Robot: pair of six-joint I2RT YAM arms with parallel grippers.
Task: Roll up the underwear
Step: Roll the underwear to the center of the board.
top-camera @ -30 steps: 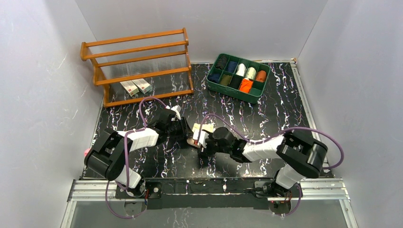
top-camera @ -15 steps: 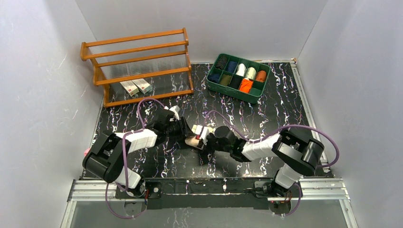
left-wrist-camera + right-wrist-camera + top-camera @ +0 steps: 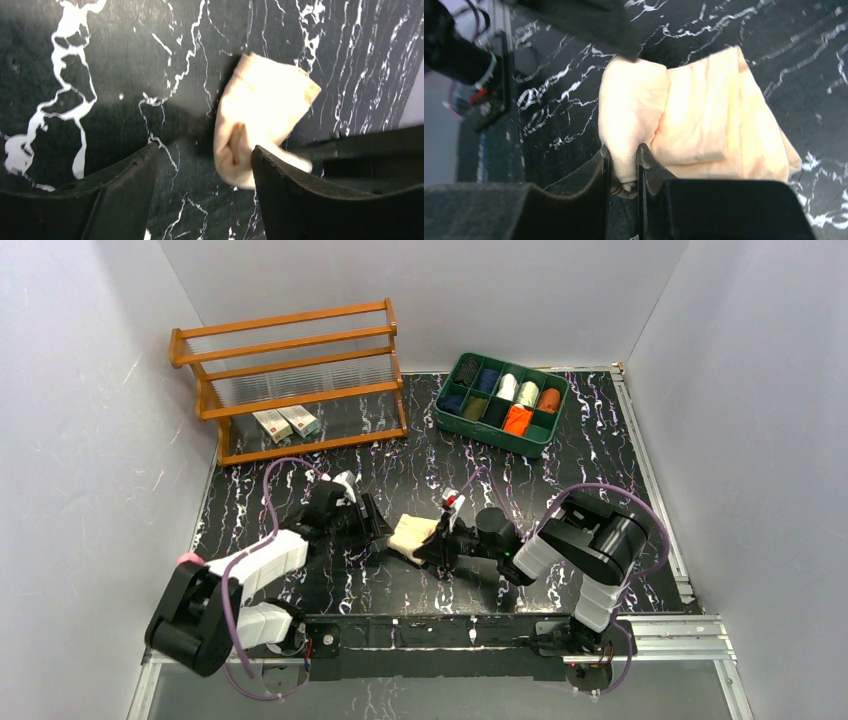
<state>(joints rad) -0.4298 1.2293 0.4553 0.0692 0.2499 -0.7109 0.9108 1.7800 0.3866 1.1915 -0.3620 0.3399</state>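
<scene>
The tan underwear [image 3: 412, 536] lies bunched and partly folded on the black marbled table between my two grippers. My right gripper [image 3: 443, 542] is shut on a fold at its right edge; in the right wrist view the jaws [image 3: 623, 162] pinch a thick fold of the tan cloth [image 3: 704, 120]. My left gripper [image 3: 376, 527] is open just left of the cloth. In the left wrist view [image 3: 205, 150] the tan cloth [image 3: 260, 110] lies ahead, against the right finger [image 3: 280, 175]. The bright orange underwear [image 3: 516, 420] sits rolled in the green tray.
The green divided tray [image 3: 538, 445] at the back right holds several rolls, including a duller orange one [image 3: 549, 400]. A wooden rack [image 3: 290, 380] stands at the back left with two small boxes [image 3: 285, 423] on its lowest shelf. Grey walls enclose the table.
The left gripper has drawn away from the right one, to the left. The tan cloth, mostly hidden between them before, now shows on the table.
</scene>
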